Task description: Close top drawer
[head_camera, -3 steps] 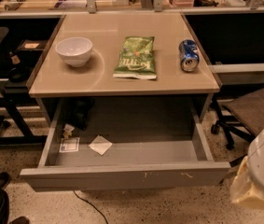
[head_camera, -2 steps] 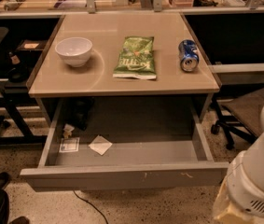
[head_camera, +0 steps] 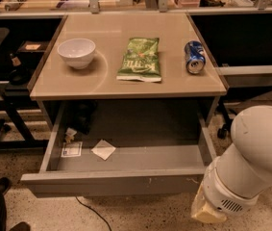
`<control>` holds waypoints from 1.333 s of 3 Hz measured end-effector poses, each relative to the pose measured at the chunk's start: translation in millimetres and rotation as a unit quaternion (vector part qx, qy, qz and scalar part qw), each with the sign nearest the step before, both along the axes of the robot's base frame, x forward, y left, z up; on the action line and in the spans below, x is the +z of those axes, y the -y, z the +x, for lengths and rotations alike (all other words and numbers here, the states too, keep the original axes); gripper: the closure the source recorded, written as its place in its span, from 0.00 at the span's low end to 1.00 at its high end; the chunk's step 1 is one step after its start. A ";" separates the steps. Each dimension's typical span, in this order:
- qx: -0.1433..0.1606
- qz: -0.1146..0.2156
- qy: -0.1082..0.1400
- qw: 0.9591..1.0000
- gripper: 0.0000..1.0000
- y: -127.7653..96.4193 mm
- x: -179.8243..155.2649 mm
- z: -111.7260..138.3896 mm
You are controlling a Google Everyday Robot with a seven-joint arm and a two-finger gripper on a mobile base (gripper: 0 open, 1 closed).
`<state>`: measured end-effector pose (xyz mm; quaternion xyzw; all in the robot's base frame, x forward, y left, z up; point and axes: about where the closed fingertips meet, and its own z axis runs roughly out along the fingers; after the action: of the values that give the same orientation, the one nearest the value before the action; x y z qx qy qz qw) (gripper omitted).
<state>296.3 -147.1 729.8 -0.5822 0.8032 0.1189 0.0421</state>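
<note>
So here's what we're looking at: the top drawer [head_camera: 111, 183] is pulled way out from under the desk [head_camera: 126, 84], and its plain grey front sits low in the camera view, near the speckled floor [head_camera: 140, 215]. We can spot a couple of tiny white scuffs on that front, right of the middle. Inside, on the left side of the drawer bottom, there's a white folded paper scrap [head_camera: 103, 149]. Just left of it is a small printed card [head_camera: 71, 149], close to the left wall. Something dark sits in the shadow at the back left, and we can't make out what it is. Up on the desk there's a white bowl [head_camera: 76, 52] on the left, a green snack bag [head_camera: 140, 59] lying flat in the middle, and a blue soda can [head_camera: 194, 57] on its side to the right, all well apart from each other. The robot's chunky white arm [head_camera: 253, 158] comes in from the lower right. The gripper [head_camera: 206, 214] end of it is down by the bottom edge, just beside the drawer's front right corner. Only a cream-coloured bit of it shows, but it's shut, though we honestly can't tell if it's touching the drawer front. A dark cable [head_camera: 90, 213] trails on the floor below the drawer.
</note>
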 end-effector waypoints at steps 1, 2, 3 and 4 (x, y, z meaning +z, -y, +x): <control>0.000 0.000 0.000 1.000 1.00 0.0 0.0 0.0; -0.017 0.003 0.005 1.000 1.00 0.0 -14.6 5.0; -0.040 0.001 0.020 0.999 1.00 3.8 -35.5 30.0; -0.042 -0.007 0.039 0.998 1.00 5.0 -46.4 62.1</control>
<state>358.4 -152.0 683.4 -0.5520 0.8257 0.0891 0.0743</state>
